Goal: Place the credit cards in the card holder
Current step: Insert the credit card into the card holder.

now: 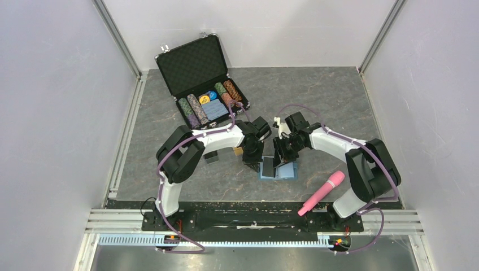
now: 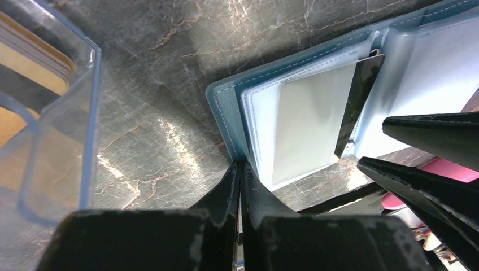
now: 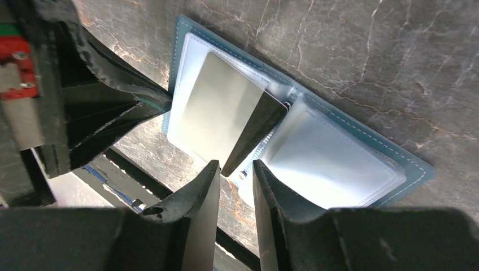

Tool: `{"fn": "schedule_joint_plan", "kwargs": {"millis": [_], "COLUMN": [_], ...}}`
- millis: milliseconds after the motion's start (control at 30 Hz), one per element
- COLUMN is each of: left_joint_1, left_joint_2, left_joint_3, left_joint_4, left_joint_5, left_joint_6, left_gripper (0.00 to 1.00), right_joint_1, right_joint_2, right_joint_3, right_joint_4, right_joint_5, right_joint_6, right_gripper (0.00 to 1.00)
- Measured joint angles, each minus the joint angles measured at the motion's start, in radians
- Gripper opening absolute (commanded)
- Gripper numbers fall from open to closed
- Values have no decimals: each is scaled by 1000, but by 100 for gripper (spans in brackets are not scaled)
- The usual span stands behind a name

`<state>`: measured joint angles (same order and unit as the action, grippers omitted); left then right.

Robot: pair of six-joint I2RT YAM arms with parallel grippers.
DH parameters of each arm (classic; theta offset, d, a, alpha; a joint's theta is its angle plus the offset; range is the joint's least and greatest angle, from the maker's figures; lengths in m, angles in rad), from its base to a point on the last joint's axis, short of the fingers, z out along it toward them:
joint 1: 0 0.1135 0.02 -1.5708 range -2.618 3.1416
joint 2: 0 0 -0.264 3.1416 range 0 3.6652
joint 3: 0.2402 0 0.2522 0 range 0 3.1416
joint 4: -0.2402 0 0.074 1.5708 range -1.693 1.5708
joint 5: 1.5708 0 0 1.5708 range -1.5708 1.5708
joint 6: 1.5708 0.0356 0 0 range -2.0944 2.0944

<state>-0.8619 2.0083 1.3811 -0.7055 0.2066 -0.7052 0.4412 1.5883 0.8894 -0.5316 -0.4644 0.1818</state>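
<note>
Well behind and left of the card holder (image 2: 223, 110): black chip briefcase (image 1: 195, 65), lid up, rows of poker chips (image 1: 195, 107) inside. Near the holder's left side: clear plastic box (image 2: 90, 113), cut off by the left wrist view, with stacked gold-orange credit cards (image 2: 34, 59) inside; count not readable. Holder itself open and flat on the marble-patterned table (image 1: 339, 101), clear sleeves up. In its left sleeve: pale rectangle (image 3: 217, 107), the covered part of a black credit card seen through the plastic. In the left sleeve: one black credit card (image 3: 254, 127), lying flat, mostly inserted; only a strip sticking out by the spine. At the holder's left edge: left gripper (image 2: 240, 175), fully closed, tips against the cover; pinching or merely pressing, not determinable. At the holder's near edge: right gripper (image 3: 233, 175), jaws slightly apart, nothing between them; black card's lower corner just beyond the tips, contact unclear. Right of the holder, toward the arm bases: pink handled object (image 1: 323, 192), type unclear.
</note>
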Motion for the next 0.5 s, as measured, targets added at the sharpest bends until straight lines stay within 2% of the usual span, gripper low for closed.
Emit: {"fn": "schedule_joint_plan", "kwargs": {"millis": [233,500], "left_joint_1": [-2,-4], "left_joint_2": [5,16], "left_joint_3": [12,31], "left_joint_4": [-19,-48], "left_joint_5": [-13,-18], "left_joint_6": [16,37], "left_gripper": [6,6], "right_joint_1": [2,-2], "right_joint_2": [60,103], "right_joint_3": [-17,-13], "right_joint_4": [3,46], "right_joint_5": [-7,-100], "right_joint_6": [1,21], "right_gripper": [30,29]}}
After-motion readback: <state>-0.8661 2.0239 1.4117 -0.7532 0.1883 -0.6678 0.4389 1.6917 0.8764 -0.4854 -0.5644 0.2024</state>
